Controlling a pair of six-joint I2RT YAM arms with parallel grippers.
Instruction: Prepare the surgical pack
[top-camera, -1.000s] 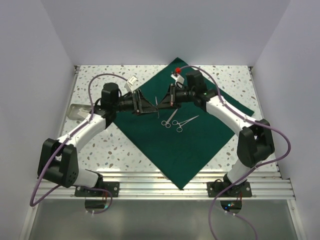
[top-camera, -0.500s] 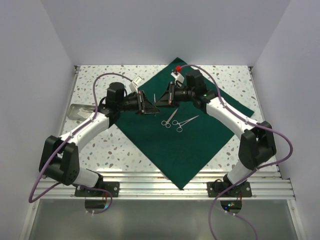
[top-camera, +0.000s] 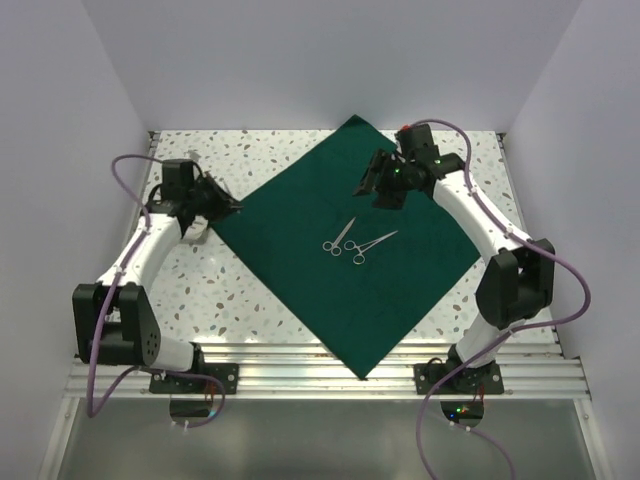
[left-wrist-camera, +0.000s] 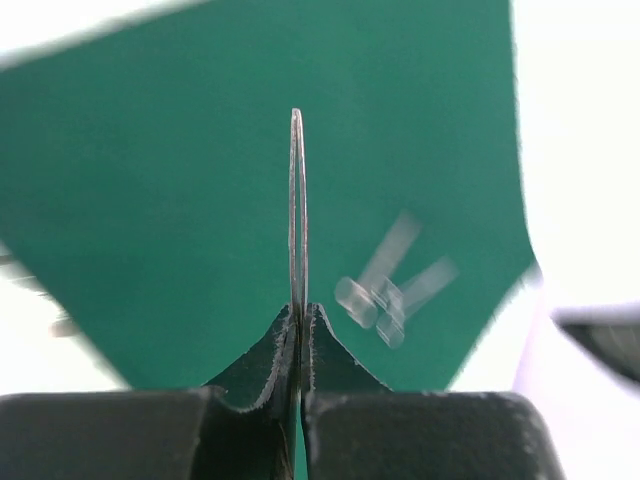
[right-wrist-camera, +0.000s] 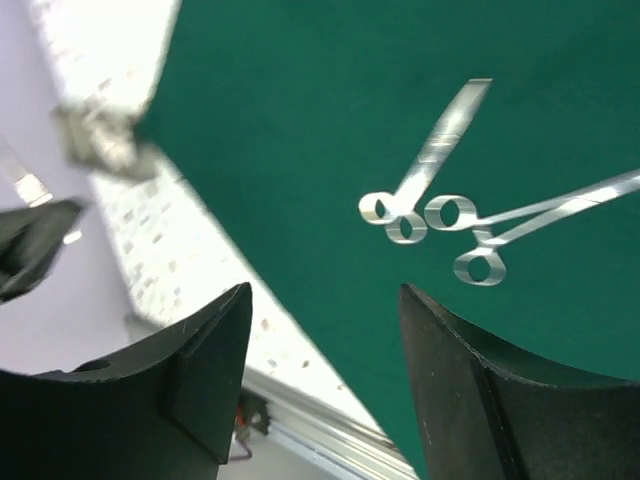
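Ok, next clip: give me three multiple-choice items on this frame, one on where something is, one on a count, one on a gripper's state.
1. The loose scissor-like instruments lie on the green drape:
A) at its near corner
B) near its middle
C) at its far corner

2. How many of them lie there?
A) one
B) two
C) four

3. The left gripper is:
A) open and empty
B) shut on a drape corner
C) shut on a thin silver piece

Answers:
1 B: the top view shows them on the cloth, well away from every corner.
2 B: the right wrist view shows two pairs of finger rings.
3 C: the left wrist view shows it clamped on a thin metal strip, seen edge-on.
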